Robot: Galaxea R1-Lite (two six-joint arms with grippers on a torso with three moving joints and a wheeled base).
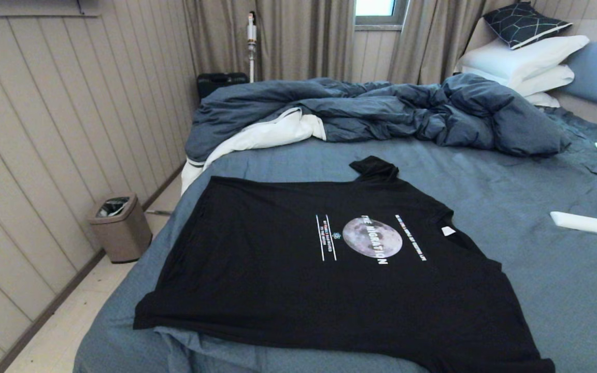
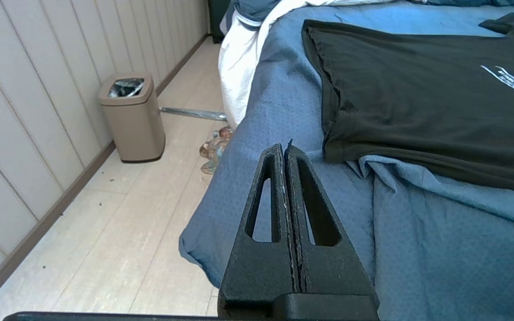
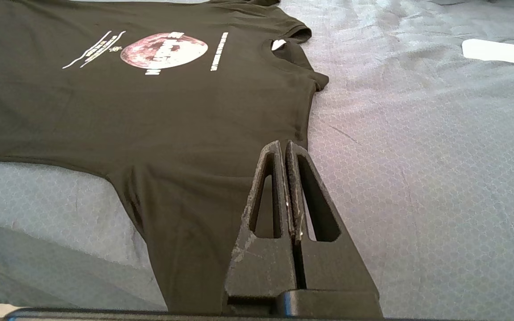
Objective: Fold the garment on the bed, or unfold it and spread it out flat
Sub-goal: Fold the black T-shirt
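We see one garment (image 1: 340, 269), a black T-shirt lying spread print-up across the near part of the bed (image 1: 537, 280), its neck label toward the headboard side and one sleeve hanging over the near edge. Behind it we count one crumpled blue duvet (image 1: 381, 111), three stacked white pillows (image 1: 526, 59) topped by one dark patterned cushion (image 1: 524, 22), and one bin (image 1: 120, 228) on the floor. Our left gripper (image 2: 284, 149) hangs over the bed's near corner, and our right gripper (image 3: 282, 146) sits low above that overhanging sleeve, each with its two fingers pressed together and holding nothing.
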